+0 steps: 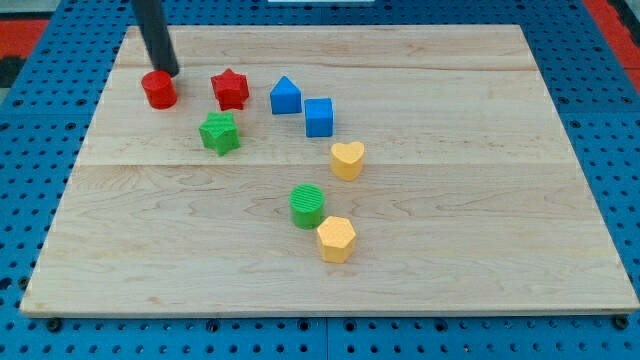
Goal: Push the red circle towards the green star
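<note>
We see the red circle (158,90), a short glossy cylinder, near the wooden board's (480,230) top-left corner. The green star (218,132) lies near it, toward the view's lower right, ridged on top. My tip (168,72), a plain dark rod end gripping nothing, touches the circle's upper-right edge.

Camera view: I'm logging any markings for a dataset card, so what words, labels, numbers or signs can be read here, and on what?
None: no text, number or sign is readable in this view.
The wooden board shows only grain.
The blocks, such as the red circle and green star, have plain faces.
The blue pegboard underneath shows only holes.
My tip is unmarked.
</note>
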You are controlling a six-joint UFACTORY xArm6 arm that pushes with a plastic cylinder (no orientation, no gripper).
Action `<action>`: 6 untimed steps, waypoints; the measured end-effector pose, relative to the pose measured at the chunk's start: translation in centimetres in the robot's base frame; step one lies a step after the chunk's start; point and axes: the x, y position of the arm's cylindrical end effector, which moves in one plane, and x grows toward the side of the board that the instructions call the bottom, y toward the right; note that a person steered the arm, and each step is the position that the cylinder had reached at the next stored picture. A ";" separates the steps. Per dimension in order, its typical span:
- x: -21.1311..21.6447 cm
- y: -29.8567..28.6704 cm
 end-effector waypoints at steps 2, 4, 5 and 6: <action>4.1 0.5; 2.0 -4.9; 2.9 -0.3; 3.4 0.6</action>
